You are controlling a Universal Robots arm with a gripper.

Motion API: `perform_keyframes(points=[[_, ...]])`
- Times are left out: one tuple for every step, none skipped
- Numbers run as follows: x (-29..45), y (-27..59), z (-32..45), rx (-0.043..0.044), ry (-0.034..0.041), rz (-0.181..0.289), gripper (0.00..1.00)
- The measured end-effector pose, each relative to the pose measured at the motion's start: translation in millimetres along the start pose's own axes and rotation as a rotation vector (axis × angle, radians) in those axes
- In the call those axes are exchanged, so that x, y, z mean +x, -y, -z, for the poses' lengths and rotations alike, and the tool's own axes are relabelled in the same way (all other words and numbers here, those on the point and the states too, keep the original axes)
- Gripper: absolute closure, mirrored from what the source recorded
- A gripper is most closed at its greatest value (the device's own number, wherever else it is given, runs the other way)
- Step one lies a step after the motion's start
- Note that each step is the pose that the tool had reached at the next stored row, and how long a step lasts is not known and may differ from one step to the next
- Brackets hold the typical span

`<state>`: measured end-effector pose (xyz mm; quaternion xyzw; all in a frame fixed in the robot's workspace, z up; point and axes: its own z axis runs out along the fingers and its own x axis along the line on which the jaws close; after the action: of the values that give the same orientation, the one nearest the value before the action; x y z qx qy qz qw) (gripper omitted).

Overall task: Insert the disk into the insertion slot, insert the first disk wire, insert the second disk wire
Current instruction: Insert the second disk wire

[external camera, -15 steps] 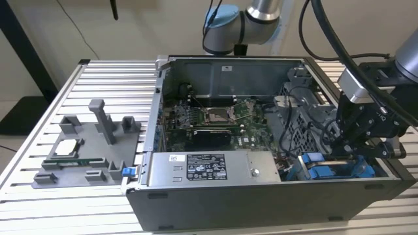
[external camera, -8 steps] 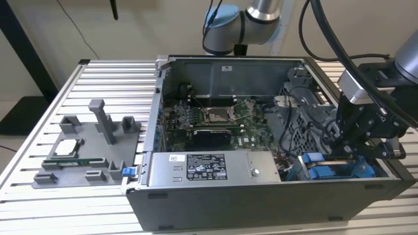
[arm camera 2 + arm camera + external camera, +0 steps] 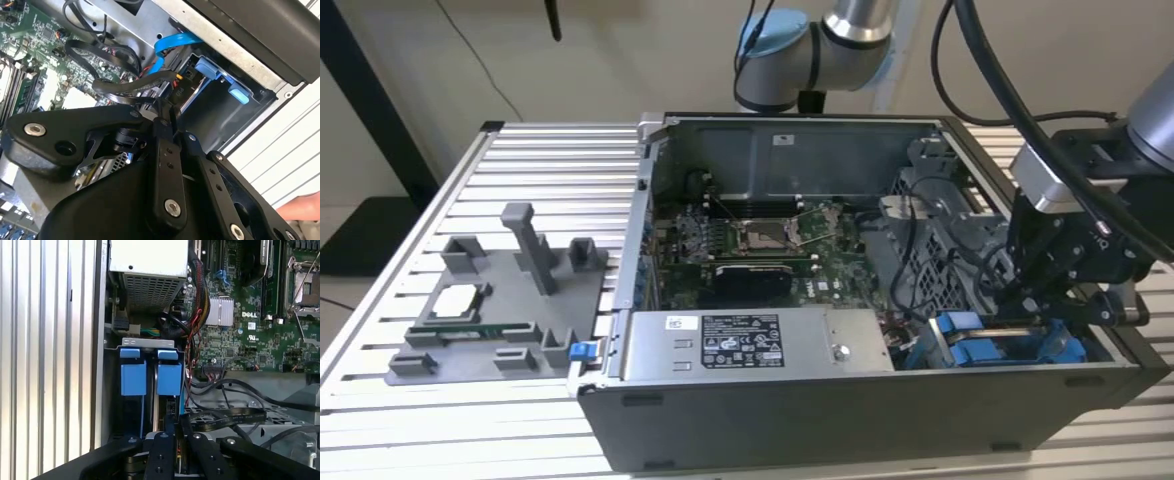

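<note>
Gripper down inside the open computer case, at the insertion slot in the corner beside the power supply. Fingers drawn together, pinching a black wire connector at the bay mouth. Blue disk carrier tabs sit in the slot; the disk itself is hidden.

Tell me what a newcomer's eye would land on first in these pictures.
The open computer case on the slatted table, its green motherboard bare in the middle. Next, the bright blue plastic fittings of the drive bay in the corner of the case at the exterior view's right, where the black gripper reaches down. In the first wrist view the gripper sits just beside the two blue tabs, among black cables.
</note>
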<state>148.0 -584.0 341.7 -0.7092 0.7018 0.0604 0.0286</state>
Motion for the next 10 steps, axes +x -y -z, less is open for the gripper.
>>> perform_keyframes(points=[[0.0,0.0,-0.2,0.0001,0.0,-0.001,1.0],[0.1,0.0,-0.6,0.0003,0.0002,-0.002,1.0],[0.1,0.0,-1.0,0.0003,0.0002,-0.002,1.0],[0.1,0.0,-1.2,0.0004,0.0002,-0.003,1.0],[0.2,0.1,-1.5,0.0005,0.0002,-0.003,1.0],[0.2,0.1,-1.8,0.0005,0.0001,-0.004,1.0],[0.3,0.1,-2.2,0.0006,0.0,-0.004,1.0],[0.4,0.1,-2.7,0.0006,0.0001,-0.005,1.0],[0.5,0.1,-3.4,0.0007,0.0,-0.005,1.0],[0.5,0.1,-4.1,0.0007,-0.0001,-0.006,1.0]])
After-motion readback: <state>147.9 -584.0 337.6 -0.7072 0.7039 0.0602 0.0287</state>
